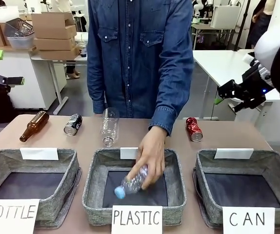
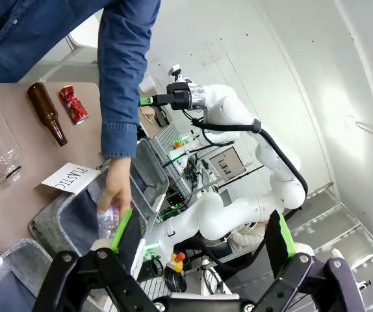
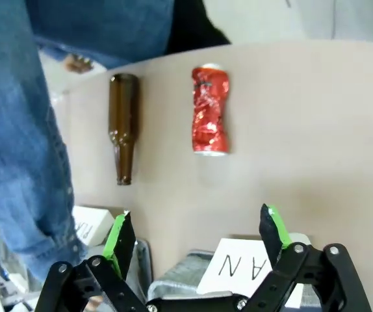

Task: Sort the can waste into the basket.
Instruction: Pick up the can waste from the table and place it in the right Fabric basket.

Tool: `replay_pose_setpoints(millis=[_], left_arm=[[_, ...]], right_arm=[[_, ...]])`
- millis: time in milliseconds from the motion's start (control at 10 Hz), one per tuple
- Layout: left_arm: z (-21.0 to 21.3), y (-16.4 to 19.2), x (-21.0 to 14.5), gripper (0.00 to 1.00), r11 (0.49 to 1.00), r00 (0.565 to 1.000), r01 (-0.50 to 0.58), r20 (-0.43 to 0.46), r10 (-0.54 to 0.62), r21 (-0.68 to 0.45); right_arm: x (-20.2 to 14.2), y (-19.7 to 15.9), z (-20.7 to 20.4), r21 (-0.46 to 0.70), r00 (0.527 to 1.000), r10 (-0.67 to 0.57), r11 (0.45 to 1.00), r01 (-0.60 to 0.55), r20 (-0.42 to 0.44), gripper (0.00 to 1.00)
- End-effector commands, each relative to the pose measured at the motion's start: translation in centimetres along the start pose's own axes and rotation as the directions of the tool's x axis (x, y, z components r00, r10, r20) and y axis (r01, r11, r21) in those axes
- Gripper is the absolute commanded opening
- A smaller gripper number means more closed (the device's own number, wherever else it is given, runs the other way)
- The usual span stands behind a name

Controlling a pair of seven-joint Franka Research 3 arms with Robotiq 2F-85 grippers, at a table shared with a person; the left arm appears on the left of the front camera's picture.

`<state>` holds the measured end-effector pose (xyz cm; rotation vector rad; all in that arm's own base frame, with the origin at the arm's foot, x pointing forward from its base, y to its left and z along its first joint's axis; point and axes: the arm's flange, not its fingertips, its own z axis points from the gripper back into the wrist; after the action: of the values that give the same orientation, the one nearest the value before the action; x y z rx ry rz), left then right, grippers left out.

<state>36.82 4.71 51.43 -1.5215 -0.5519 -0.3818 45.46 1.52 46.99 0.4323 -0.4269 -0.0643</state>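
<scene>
1. I judge the sort hasn't started. The grey woven-fabric basket with the white CAN card (image 1: pixel 276 156) has nothing in it, and both cans lie on the tan table (image 1: pixel 237 139).
2. The crushed shiny red metal can (image 1: pixel 194 129) lies on its side at the far right of the table, just beyond the CAN basket. In the right wrist view a brown glass bottle (image 3: pixel 123 127) lies beside it, close but apart.
3. The dark metal can with silver ends (image 1: pixel 73 124) lies on the far left, well apart from the CAN basket.
4. My right gripper (image 1: pixel 221 95) hangs in the air above the table's right end. Its green-padded fingers are spread wide, hold nothing, and look down at the red can.
5. My left gripper (image 2: pixel 201 221) is also spread wide, with nothing between its fingers.
6. The person's hand (image 1: pixel 152 156) reaches into the middle grey basket marked PLASTIC (image 1: pixel 91 195), clasping a small clear plastic bottle (image 1: pixel 130 184).
7. Next I'd lower the right gripper over the red can and line the fingers across its narrow, crumpled waist. I'd then close on it and carry it the short way to the CAN basket, minding the denim sleeve near that can.
</scene>
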Motion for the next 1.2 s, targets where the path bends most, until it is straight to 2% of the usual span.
replay_pose_setpoints(millis=[0,200,400,500,700,900,1100], left_arm=[[-0.2,-0.1,0.1,1.0,0.999,1.0,0.026,0.01,-0.026,-0.02],[-0.2,-0.1,0.1,1.0,0.999,1.0,0.026,0.01,-0.026,-0.02],[-0.2,-0.1,0.1,1.0,0.999,1.0,0.026,0.01,-0.026,-0.02],[-0.2,-0.1,0.1,1.0,0.999,1.0,0.026,0.01,-0.026,-0.02],[-0.2,-0.1,0.1,1.0,0.999,1.0,0.026,0.01,-0.026,-0.02],[-0.2,-0.1,0.1,1.0,0.999,1.0,0.026,0.01,-0.026,-0.02],[-0.2,-0.1,0.1,1.0,0.999,1.0,0.026,0.01,-0.026,-0.02]], right_arm=[[-1.4,-3.0,1.8,0.123,1.0,0.008,0.992,-0.009,0.011,1.0],[-1.5,-3.1,1.8,0.109,1.0,0.017,0.994,-0.018,0.017,1.0],[0.7,-1.2,-1.3,0.083,0.997,0.078,0.994,-0.077,-0.015,1.0],[2.2,-0.6,-3.1,0.058,0.997,0.069,0.996,-0.067,-0.026,1.0],[5.2,0.0,-8.1,-0.015,0.99,0.082,0.996,-0.084,-0.115,1.0],[6.6,1.6,-12.9,-0.079,0.976,0.11,0.989,-0.126,-0.189,1.0],[7.3,3.2,-17.9,-0.204,0.963,0.091,0.968,-0.146,-0.254,1.0]])
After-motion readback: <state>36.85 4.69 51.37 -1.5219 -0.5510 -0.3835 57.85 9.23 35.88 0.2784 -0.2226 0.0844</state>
